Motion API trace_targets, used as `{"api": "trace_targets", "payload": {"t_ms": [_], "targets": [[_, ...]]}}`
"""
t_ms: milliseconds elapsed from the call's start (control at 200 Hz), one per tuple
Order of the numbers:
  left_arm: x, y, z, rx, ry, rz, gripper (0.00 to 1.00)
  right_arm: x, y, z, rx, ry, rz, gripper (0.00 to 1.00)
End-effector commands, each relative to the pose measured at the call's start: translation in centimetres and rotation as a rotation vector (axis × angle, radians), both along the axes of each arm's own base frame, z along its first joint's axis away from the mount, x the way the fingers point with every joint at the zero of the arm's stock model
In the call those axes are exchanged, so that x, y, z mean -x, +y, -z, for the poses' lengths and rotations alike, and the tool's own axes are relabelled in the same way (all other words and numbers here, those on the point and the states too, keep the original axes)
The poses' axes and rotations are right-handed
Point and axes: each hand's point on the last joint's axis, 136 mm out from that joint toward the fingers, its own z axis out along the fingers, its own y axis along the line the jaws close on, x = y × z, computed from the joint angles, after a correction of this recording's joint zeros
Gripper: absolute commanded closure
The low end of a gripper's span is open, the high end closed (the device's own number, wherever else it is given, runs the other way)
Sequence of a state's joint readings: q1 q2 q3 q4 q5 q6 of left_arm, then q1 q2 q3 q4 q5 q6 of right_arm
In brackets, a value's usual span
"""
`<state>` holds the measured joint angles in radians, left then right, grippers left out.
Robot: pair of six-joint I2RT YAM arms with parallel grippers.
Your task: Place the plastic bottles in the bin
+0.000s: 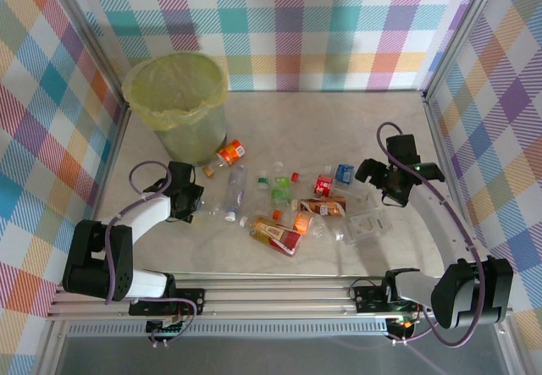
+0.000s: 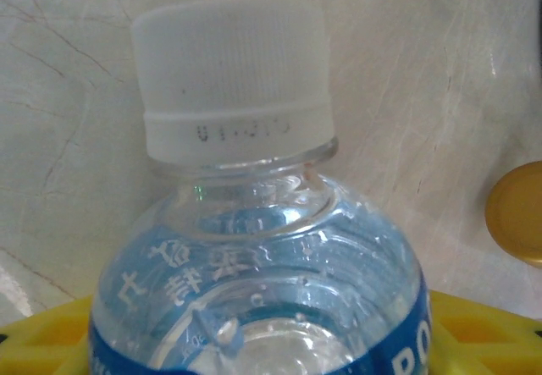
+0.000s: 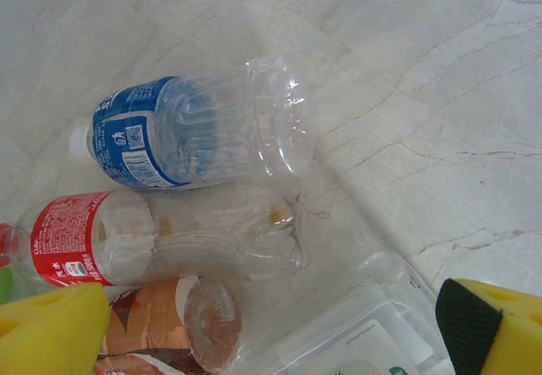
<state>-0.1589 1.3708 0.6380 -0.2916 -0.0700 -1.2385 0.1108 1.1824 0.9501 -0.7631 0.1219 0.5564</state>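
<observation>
The left end effector (image 1: 195,204) straddles a white-capped, blue-labelled bottle (image 2: 254,290) lying on the tabletop (image 1: 339,121) near the bin (image 1: 190,134), though I cannot tell whether its yellow pads (image 2: 42,337) clamp it, while the right end effector (image 1: 388,189) hangs wide open, holding nothing, above other plastic bottles (image 3: 195,129).
</observation>
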Motion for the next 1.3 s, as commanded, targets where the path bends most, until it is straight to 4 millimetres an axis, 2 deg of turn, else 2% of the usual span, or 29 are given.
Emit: {"api": "trace_targets", "payload": {"t_ms": [0, 175, 310, 540, 750, 900, 1065, 1175, 1295], "targets": [[1.3, 1.4, 0.4, -0.057, 0.035, -0.018, 0.43, 0.1, 0.0, 0.0, -0.004, 0.000, -0.005, 0.00], [2.1, 2.9, -1.7, -0.116, 0.020, -0.032, 0.47, 0.0, 0.0, -0.3, -0.003, -0.006, -0.008, 0.00], [2.5, 4.5, -5.1, -0.181, -0.048, -0.039, 0.48, 0.0, -0.1, -0.5, -0.001, -0.011, -0.008, 0.00], [3.8, 8.2, -13.4, -0.376, -0.193, -0.054, 0.48, -0.1, 0.0, -0.5, -0.004, -0.014, -0.011, 0.00], [3.4, 9.7, -22.9, -0.545, -0.369, 0.011, 0.48, -0.3, 0.2, -0.6, -0.012, -0.020, -0.013, 0.00], [1.3, 9.2, -30.1, -0.631, -0.518, 0.096, 0.48, -0.4, 0.4, -0.7, -0.022, -0.027, -0.016, 0.00], [-2.7, 7.1, -37.2, -0.697, -0.695, 0.241, 0.48, -0.4, 0.7, -0.6, -0.041, -0.025, -0.019, 0.00], [-6.2, 5.8, -40.4, -0.745, -0.761, 0.341, 0.48, -0.3, 0.8, -0.7, -0.049, -0.025, -0.019, 0.00], [-10.4, 4.0, -42.1, -0.796, -0.794, 0.483, 0.47, -0.1, 0.8, -0.9, -0.052, -0.028, -0.022, 0.00]]}}
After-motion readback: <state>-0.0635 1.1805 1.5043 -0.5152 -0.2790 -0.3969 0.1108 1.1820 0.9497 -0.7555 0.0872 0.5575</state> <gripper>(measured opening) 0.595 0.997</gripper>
